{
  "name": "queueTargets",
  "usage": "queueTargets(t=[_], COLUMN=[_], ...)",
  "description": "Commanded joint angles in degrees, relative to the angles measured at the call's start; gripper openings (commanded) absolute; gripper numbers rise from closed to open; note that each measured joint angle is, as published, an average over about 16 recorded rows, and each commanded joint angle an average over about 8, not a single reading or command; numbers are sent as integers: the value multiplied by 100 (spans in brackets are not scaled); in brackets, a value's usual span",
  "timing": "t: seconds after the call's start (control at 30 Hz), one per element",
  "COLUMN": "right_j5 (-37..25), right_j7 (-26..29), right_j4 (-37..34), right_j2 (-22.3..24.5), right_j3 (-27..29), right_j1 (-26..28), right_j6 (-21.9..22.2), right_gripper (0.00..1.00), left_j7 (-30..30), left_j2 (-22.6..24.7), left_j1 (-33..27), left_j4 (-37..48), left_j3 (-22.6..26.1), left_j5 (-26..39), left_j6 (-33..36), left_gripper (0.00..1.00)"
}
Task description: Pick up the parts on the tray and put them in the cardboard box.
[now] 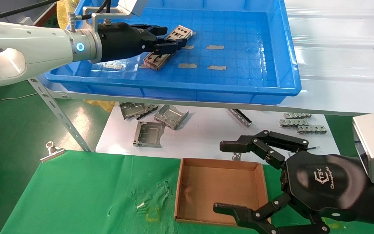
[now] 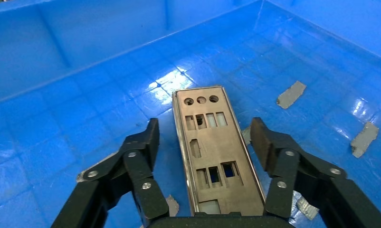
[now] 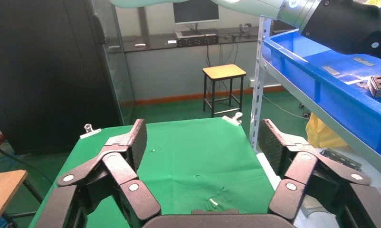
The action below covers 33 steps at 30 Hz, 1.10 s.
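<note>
Here, the left tool [image 1: 161, 40] reaches into the blue tray [image 1: 271, 83], fingers apart, straddling a long punched metal part [image 2: 212, 152] without visible contact. The part lies on the tray floor, seemingly atop a stack of like plates, though the head view is partly blocked. The right tool [image 1: 235, 177] hangs spread wide over the right edge of the cardboard box [image 1: 219, 191] on the green table [image 1: 76, 195].
</note>
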Motion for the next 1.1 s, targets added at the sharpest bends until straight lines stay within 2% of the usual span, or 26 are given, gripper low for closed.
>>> queueTargets(t=[0.03, 1.1], right_j5=[0, 2], right_j7=[0, -2], right_j4=[0, 0], right_j2=[0, 1], right_j3=[0, -3], right_j1=[0, 1], right_j6=[0, 1], right_gripper=[100, 100], left_j7=[3, 154], left_j2=[0, -55], left_j1=[4, -235], left_j4=[-9, 94], left_j3=[13, 123], left_j5=[-17, -320], left_j6=[-17, 149], left_gripper=[0, 0])
